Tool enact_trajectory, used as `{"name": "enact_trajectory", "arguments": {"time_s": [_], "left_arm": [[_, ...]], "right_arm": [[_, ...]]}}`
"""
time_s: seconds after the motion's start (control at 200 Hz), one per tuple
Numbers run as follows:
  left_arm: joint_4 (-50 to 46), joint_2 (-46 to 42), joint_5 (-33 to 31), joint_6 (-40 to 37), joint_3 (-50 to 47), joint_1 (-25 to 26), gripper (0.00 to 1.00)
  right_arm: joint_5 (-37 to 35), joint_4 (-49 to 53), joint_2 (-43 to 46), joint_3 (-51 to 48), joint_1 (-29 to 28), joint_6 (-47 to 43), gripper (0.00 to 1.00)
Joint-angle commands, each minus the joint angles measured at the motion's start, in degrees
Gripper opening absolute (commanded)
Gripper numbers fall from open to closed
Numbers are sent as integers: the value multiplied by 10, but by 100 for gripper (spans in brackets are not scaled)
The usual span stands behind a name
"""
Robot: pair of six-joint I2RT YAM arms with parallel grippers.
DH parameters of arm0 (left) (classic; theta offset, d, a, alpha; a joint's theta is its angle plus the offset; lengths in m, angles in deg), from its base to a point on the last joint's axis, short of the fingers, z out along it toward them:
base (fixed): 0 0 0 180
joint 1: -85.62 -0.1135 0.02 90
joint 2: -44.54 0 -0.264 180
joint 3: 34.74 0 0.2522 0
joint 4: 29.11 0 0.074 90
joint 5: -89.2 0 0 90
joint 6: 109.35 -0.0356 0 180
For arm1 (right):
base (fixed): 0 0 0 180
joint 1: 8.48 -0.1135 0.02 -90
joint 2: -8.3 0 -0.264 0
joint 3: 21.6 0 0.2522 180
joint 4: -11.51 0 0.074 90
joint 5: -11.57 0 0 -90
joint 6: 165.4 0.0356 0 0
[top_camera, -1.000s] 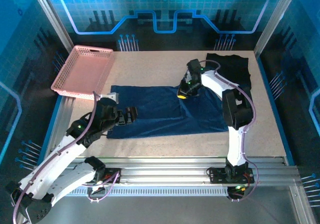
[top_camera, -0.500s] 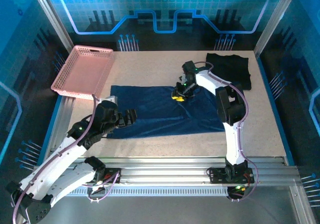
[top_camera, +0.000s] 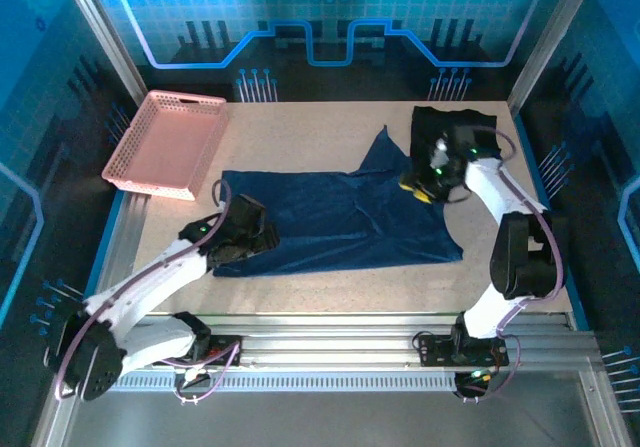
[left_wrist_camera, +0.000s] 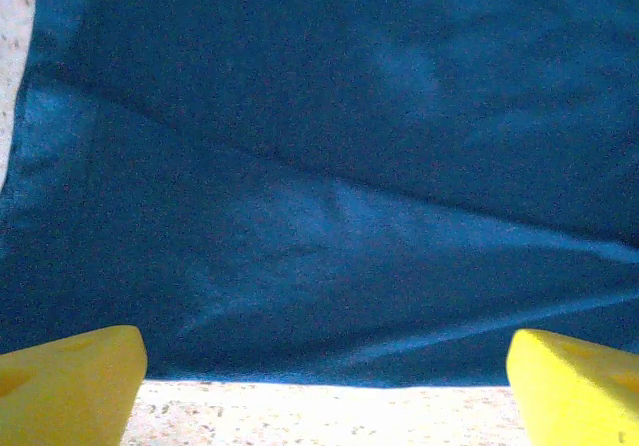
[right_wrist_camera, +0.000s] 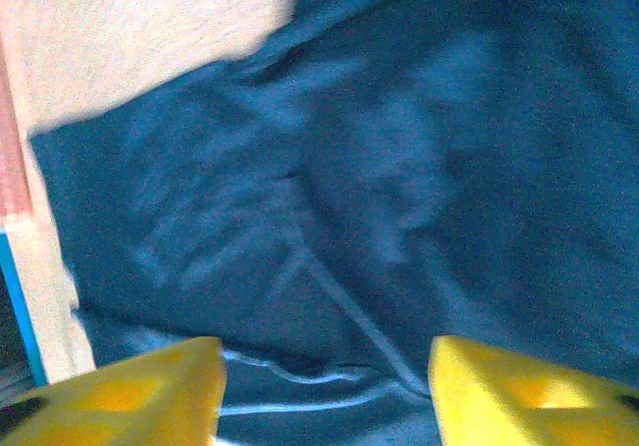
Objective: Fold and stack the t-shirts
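Speckled beige tabletop inside a blue-lit enclosure.
Slanted silver aluminium posts frame the tabletop at its far corners. Behind it, a glowing blue back wall panel carries a fine grid, a bright circuit-like outline and part of a gear emblem. Blue patterned side panels flank it. Ridged silver aluminium rails run along the near edge, with dark grey floor below. The light is cool and blue.

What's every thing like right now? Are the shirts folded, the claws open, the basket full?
navy t-shirt: spread out on the table, one corner poking toward the back.
black t-shirt: folded, at the far right corner.
pink basket: upright, empty.
left gripper: open, at the navy t-shirt's near edge.
right gripper: open, over the navy t-shirt.
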Motion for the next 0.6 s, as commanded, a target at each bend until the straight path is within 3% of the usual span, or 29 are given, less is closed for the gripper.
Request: {"name": "enact_trajectory", "arguments": {"time_s": [0.0,0.085,0.3,0.445,0.595], "left_arm": [[25,65,22,63,16,-11,77],[49,112,35,92,9,-26,76],[47,167,36,112,-6,-37,70],[50,144,42,144,-53,-34,69],[47,117,43,162,-91,-20,68]], "right_arm": [[-15,-19,-30,-68,11,13,31],[-19,-26,-52,-82,11,22,24],[-137,24,-55,-104,13,23,21],[-177,43,-53,-127,17,15,21],[-172,40,-36,-162,30,25,21]]}}
